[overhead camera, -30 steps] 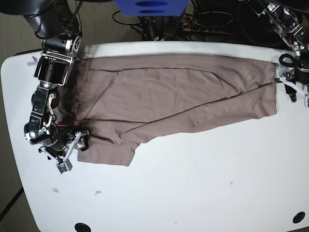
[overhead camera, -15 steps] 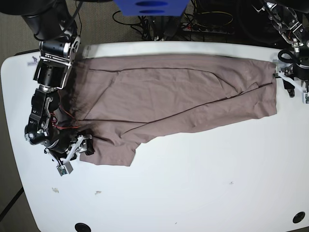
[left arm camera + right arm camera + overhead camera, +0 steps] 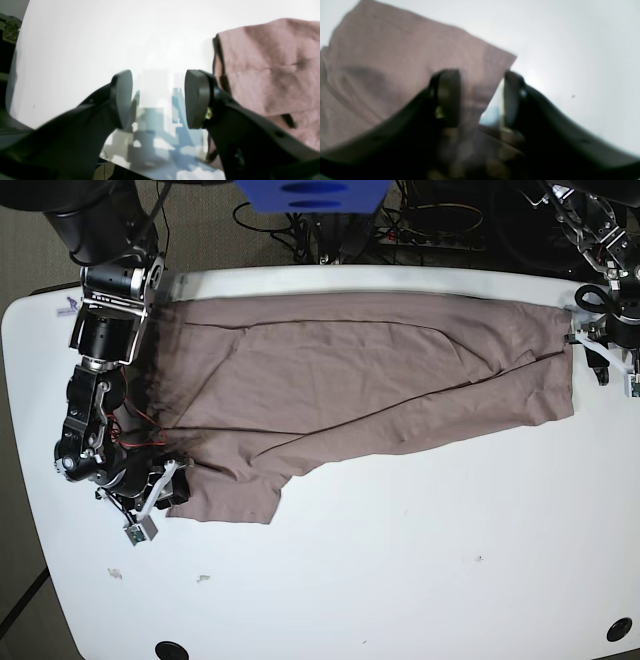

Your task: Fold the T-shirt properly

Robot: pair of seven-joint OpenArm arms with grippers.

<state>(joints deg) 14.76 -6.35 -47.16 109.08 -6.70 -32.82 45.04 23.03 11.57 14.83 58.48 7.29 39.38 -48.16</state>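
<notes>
Plain dusty mauve-brown short-sleeved T-shirt (image 3: pixel 370 380) of thin wrinkled knit, lying rumpled and partly folded over itself on white tabletop (image 3: pixel 420 560), between both end effectors. Right end effector (image 3: pixel 480 100): pads apart w/ corner of shirt hem lying between them, one pad over cloth, other beside its edge; actual pinch can't be told, view blurred. Left end effector (image 3: pixel 158 98): pads spread wide, nothing between, over bare tabletop just beside shirt's opposite edge, not touching cloth.
</notes>
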